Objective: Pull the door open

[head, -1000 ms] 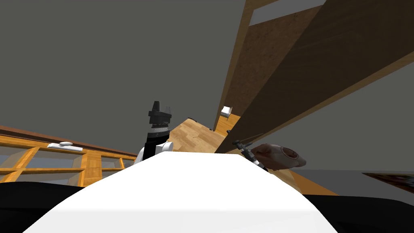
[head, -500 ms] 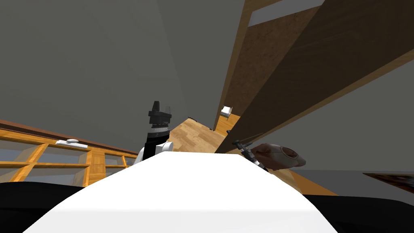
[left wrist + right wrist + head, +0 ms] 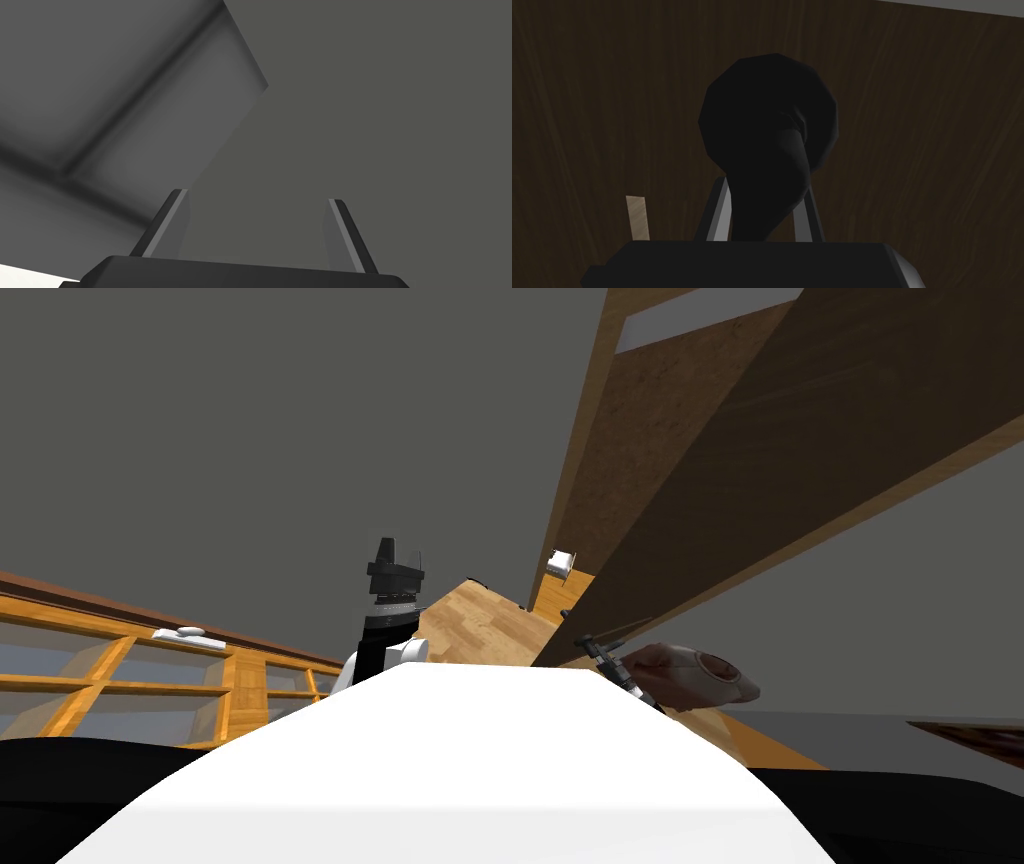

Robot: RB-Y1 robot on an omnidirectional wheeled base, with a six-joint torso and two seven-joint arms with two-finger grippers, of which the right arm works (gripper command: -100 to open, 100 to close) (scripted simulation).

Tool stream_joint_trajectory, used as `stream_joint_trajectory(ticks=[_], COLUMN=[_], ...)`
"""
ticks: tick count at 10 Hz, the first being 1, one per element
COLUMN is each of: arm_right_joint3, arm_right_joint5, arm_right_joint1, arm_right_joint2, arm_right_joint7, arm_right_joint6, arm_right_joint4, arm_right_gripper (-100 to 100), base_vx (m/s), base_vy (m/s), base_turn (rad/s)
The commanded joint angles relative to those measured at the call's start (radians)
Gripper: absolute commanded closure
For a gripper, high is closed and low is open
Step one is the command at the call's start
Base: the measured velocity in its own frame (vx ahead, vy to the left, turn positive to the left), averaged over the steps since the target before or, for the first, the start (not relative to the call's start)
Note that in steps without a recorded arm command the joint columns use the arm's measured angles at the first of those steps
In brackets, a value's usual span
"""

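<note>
Right wrist view showed one dark brown wooden door (image 3: 612, 100) close ahead, carrying one black lever handle (image 3: 767, 150) on a round black base. The right gripper (image 3: 766, 189) had its two jaws closed narrowly on the lever's sides, one on each side.

Head view showed the same door (image 3: 800, 468) running from the upper right down to the right gripper (image 3: 592, 644), which sat at the door's lower edge. A gap lay between the door and its one light wooden frame (image 3: 580, 438), and through the gap one small white box (image 3: 562, 561) sat on the wooden floor (image 3: 480, 623).

Left of the door and well apart from it, the left gripper (image 3: 397, 560) pointed upward. Left wrist view showed the left gripper (image 3: 257, 196) with its two jaws wide apart.

One wooden shelf unit (image 3: 230, 688) stood far left of the door, with one white object (image 3: 185, 634) on top.
</note>
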Motion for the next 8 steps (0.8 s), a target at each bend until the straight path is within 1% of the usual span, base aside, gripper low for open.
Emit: stream_joint_trajectory(ticks=[1,5,6,8], arm_right_joint3=[0.016,0.016,0.004,0.010], arm_right_joint5=[0.011,0.011,0.003,0.007], arm_right_joint1=[0.012,0.012,0.005,0.010], arm_right_joint2=[0.011,0.011,-0.003,-0.004], arm_right_joint7=[0.000,0.000,-0.002,0.000], arm_right_joint6=[-0.013,-0.013,-0.008,-0.017], arm_right_joint4=[0.005,0.005,-0.001,-0.002], arm_right_gripper=[100,100,100,100], base_vx=[0.001,-0.011,0.089,0.159], base_vy=[-0.007,-0.003,0.069,0.111], base_turn=[0.033,-0.003,-0.186,-0.268])
